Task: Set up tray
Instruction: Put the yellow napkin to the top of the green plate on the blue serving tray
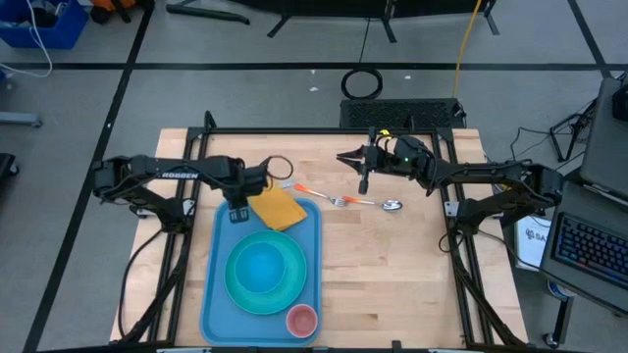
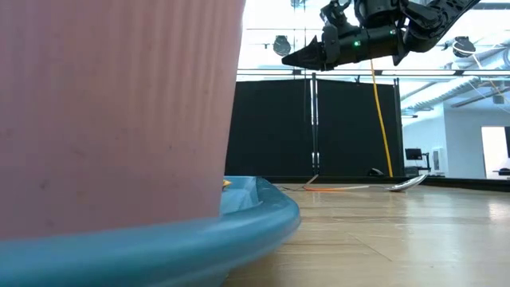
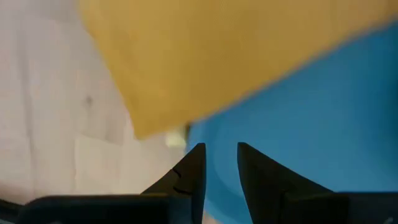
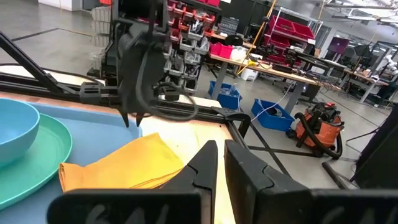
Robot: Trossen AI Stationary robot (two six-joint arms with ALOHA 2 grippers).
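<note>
The light-blue tray (image 1: 218,245) lies on the wooden table and holds a turquoise plate (image 1: 285,294) with a blue bowl (image 1: 261,267) on it. A pink cup (image 1: 301,319) stands at its near right corner. A folded yellow napkin (image 1: 278,207) lies on the tray's far right corner, reaching over the rim. My left gripper (image 1: 237,214) points down over the tray's far end, just left of the napkin (image 3: 205,56). It is open, with nothing between its fingers (image 3: 194,168). My right gripper (image 1: 351,157) hangs level and shut above the table's far middle.
A fork with an orange handle (image 1: 324,194) and a metal spoon (image 1: 390,205) lie on the bare wood right of the tray, below my right gripper. The pink cup (image 2: 111,112) fills the left of the low view. The table's right half is bare wood.
</note>
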